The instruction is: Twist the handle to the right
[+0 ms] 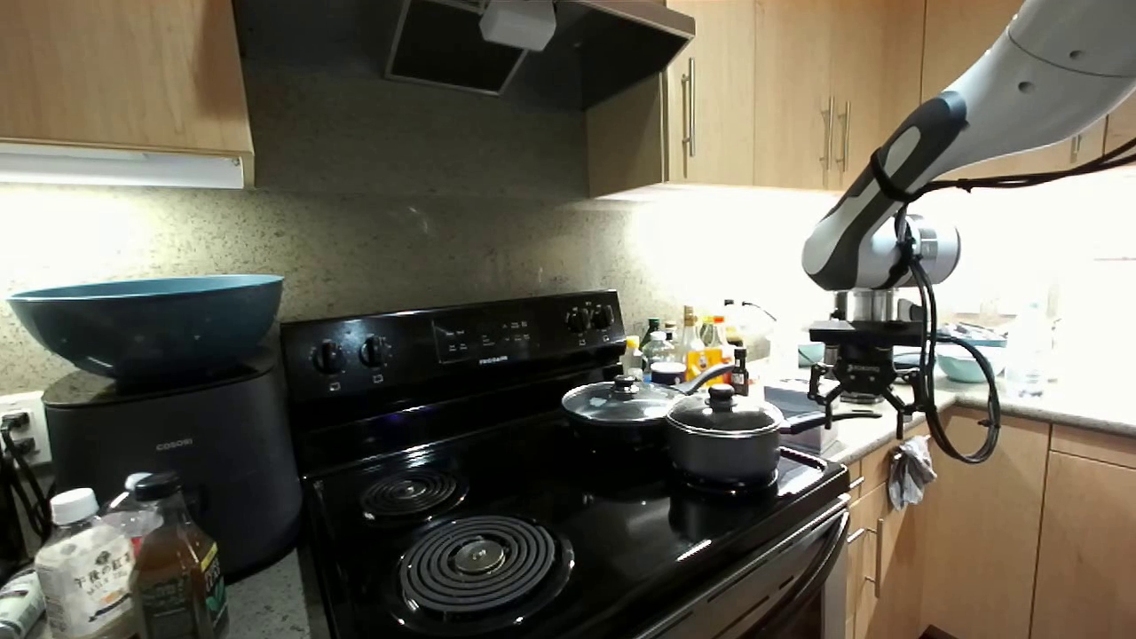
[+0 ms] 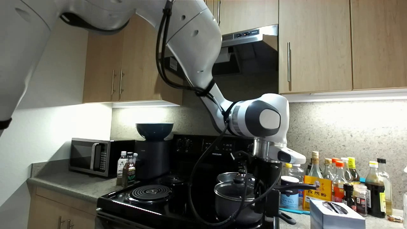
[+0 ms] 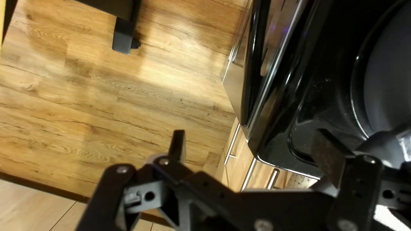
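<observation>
The smaller lidded saucepan point(image 1: 723, 448) stands at the stove's near right corner. It also shows in an exterior view point(image 2: 233, 203), partly behind cables, and at the right edge of the wrist view point(image 3: 390, 73). Its dark handle point(image 1: 803, 423) sticks out sideways to the right; in an exterior view only the handle's end point(image 2: 287, 218) shows past the gripper. My gripper point(image 1: 864, 428) points down, open and empty, beside the handle. In the wrist view my gripper's point(image 3: 253, 144) right finger covers part of the handle point(image 3: 382, 142). I cannot tell whether the finger touches it.
A second lidded pan point(image 1: 612, 413) stands behind, its handle point(image 2: 295, 186) angled up. Several bottles point(image 2: 338, 175) and a white box point(image 2: 337, 214) stand on the counter. A cable loop point(image 1: 985, 444) hangs beside the gripper. The stove's front edge point(image 3: 276, 73) lies below.
</observation>
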`<state>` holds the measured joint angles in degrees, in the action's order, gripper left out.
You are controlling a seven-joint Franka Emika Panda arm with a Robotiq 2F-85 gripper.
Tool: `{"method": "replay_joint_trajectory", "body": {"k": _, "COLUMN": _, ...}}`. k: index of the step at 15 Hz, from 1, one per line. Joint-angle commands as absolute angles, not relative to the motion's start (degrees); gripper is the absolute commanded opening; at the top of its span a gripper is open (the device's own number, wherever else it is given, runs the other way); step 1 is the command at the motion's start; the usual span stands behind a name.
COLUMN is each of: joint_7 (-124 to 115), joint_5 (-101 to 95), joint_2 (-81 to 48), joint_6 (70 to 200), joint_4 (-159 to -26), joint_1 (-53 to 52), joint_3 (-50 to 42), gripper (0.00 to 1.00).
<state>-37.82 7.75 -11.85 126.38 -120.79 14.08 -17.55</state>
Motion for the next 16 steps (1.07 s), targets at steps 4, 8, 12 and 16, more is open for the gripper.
{"method": "replay_joint_trajectory", "body": {"k": 4, "joint_7": -37.5, "joint_5": 13.7, "joint_2": -18.1, "joint_6": 125.2, "joint_4": -115.6, "joint_1": 16.0, "joint_3": -17.6, "gripper": 1.00}}
{"method": "replay_joint_trajectory", "body": {"k": 8, "joint_7": -40.3, "joint_5": 13.3, "joint_2": -20.4, "joint_6": 125.6, "joint_4": -113.2, "joint_1": 15.9, "joint_3": -18.5, "gripper": 1.00}}
{"method": "replay_joint_trajectory", "body": {"k": 12, "joint_7": -42.7, "joint_5": 12.8, "joint_2": -22.0, "joint_6": 125.7, "joint_4": -111.2, "joint_1": 15.8, "joint_3": -19.0, "gripper": 1.00}}
{"method": "replay_joint_trajectory", "body": {"k": 16, "joint_7": -49.1, "joint_5": 11.7, "joint_2": -22.7, "joint_6": 126.9, "joint_4": -109.3, "joint_1": 15.1, "joint_3": -20.0, "gripper": 1.00}}
